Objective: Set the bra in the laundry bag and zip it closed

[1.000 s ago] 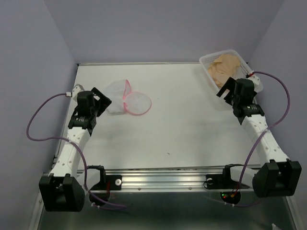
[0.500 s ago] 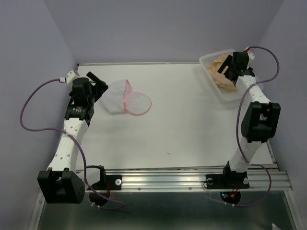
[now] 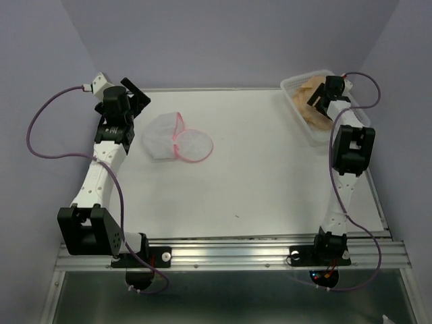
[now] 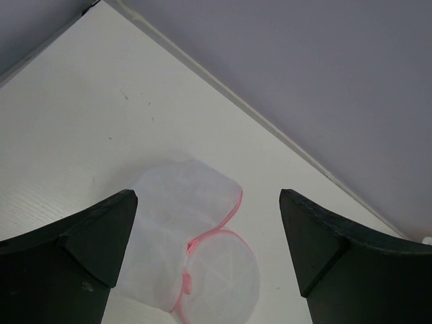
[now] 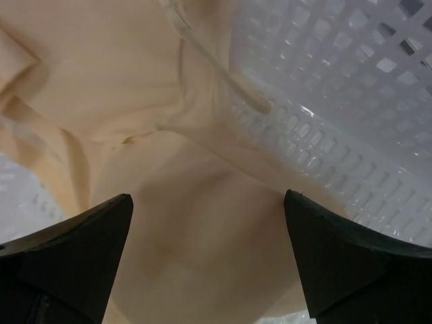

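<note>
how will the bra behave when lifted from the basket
Probably floppy: the bra lies creased and folded in the basket, so it should drape and sag. Likely light, being thin fabric. Its strap may trail or snag on the slotted wall.

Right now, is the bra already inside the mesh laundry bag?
No, the bra lies in the white basket at the far right corner, well apart from the laundry bag.

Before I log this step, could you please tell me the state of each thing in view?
laundry bag: unzipped, lid flipped open, no bra inside.
bra: crumpled in basket, not gripped.
slotted plastic basket: holding the bra.
left gripper: open, clear of the bag.
right gripper: open, over the bra.
</note>
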